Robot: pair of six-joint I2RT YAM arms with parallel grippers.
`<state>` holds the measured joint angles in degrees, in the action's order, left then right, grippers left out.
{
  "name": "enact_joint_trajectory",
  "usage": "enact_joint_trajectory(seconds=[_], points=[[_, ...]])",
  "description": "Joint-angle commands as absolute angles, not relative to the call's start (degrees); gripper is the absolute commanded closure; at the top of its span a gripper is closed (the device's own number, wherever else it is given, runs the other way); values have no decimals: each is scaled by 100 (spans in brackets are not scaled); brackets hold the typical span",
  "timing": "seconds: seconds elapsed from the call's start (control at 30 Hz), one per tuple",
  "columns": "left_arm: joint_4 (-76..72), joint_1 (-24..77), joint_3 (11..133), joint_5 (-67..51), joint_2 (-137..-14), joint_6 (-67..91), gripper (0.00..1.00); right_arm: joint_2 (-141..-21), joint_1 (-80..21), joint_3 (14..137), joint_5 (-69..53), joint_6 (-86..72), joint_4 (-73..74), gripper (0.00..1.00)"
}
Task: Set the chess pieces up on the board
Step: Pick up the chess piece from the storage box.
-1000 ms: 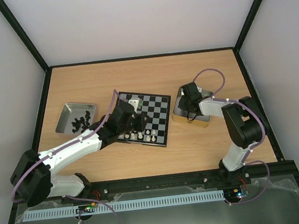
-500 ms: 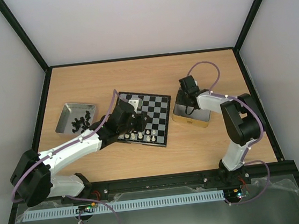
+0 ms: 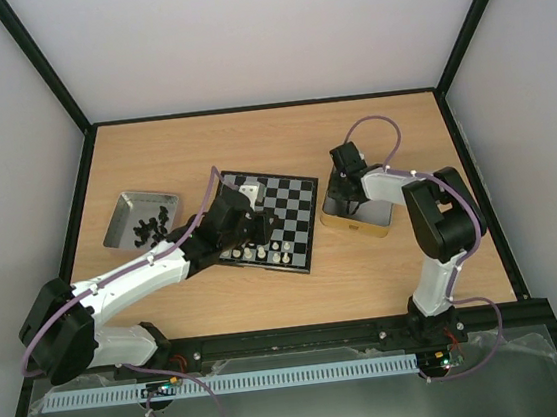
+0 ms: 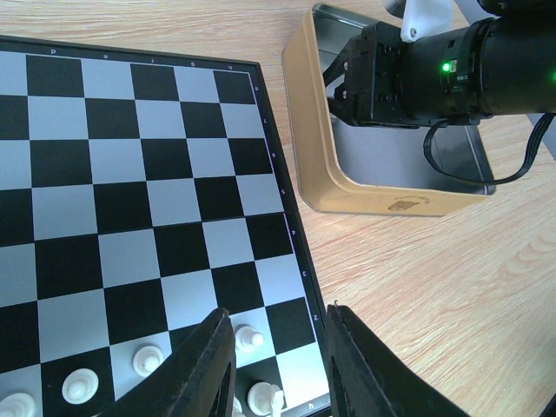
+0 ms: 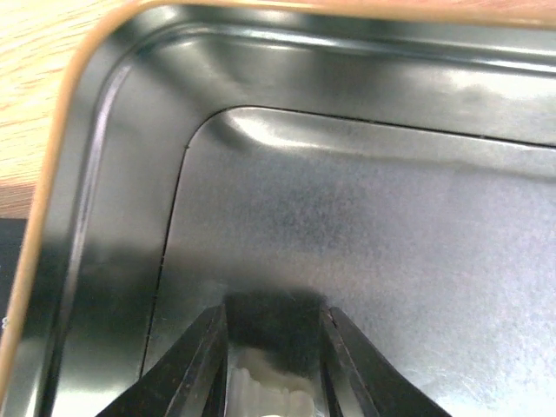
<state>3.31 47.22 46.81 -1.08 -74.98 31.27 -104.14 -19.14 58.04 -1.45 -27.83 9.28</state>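
Table edge: the wooden table (image 3: 400, 124) has a black frame (image 3: 267, 106) all round it, with pale walls behind.
Open room: bare wood lies past the far side of the board (image 3: 293, 205) and along its near side. Only a thin strip of wood shows between the board and the gold-rimmed tin (image 3: 357, 226).
Board: it sits in the middle of the table, turned a little, between the two tins.
Pieces on the board: a few cream-white chess pieces (image 4: 148, 358) stand in the two rows at the near edge — most squares are bare.
Grey tin: the grey tin (image 3: 123, 208) is well to the left of the board, with black pieces (image 3: 150, 226) heaped in it.
Left gripper: the left gripper (image 4: 276, 358) hangs over the board's near edge, close to the corner by the gold-rimmed tin. Its jaws are apart and pinch nothing; a small white piece stands on the board below the gap.
Right gripper: the right gripper (image 5: 274, 320) is over the inside of the gold-rimmed tin, near one corner — its fingers are open around a cream-white piece (image 5: 269, 387).
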Motion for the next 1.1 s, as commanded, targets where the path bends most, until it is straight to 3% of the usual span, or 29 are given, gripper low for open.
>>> enact_joint_trajectory(seconds=[0.0,0.43,0.9,1.07], points=[[194,4687,4572,-131,-7444,3122,68,-10403,-1894,5755,192,-2885,1367,73],[167,4687,4547,-149,-7427,3127,68,-10233,-1892,5642,185,-2980,1671,63],[136,4691,4569,-194,-7441,3127,68,-10006,-1901,5509,236,-3103,1823,62],[130,4690,4574,-196,-7440,3120,68,-9822,-1909,5442,409,-3253,1771,54]])
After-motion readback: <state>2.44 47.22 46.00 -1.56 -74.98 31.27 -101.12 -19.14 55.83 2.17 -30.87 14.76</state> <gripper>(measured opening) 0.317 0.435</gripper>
